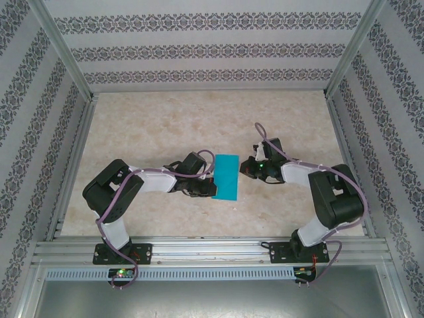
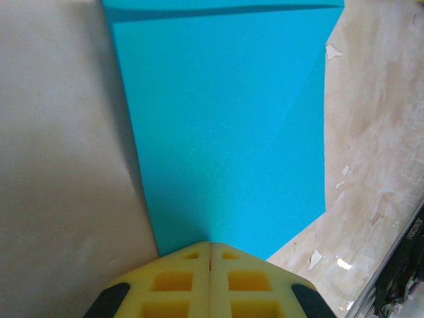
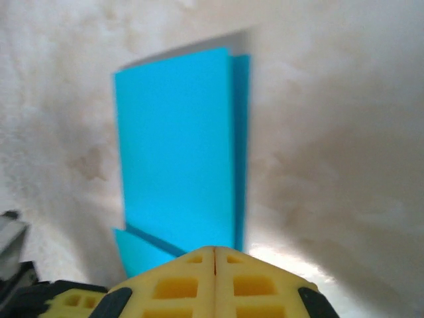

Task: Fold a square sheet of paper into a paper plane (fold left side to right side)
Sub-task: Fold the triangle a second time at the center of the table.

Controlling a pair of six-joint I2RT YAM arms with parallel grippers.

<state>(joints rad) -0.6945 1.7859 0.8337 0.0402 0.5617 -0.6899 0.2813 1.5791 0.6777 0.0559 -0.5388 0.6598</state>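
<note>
Walls (image 1: 212, 50) papered in grey floral bands close in a mottled beige surface (image 1: 165, 126), with an aluminium rail (image 1: 212, 252) along its near edge. In the top view the square sheet of paper (image 1: 225, 177) lies near the middle of the surface, between the two arms. It reads there as a plain teal-blue upright rectangle, with the left gripper (image 1: 207, 184) at its left edge and the right gripper (image 1: 244, 169) just beside its right edge. The left wrist view shows more: the paper (image 2: 225, 132) rises off the surface and casts a shadow to its left, a faint diagonal crease crosses it, and its near corner runs in between the yellow fingers (image 2: 172, 281), which are clamped on it. The right wrist view shows the layering: the sheet (image 3: 175, 146) is folded over, a lower layer peeks out along the right side, and a small flap sticks out at the lower left. There the yellow fingers (image 3: 255, 285) are pressed together with the paper's near edge at their tips; whether they pinch it cannot be told.
</note>
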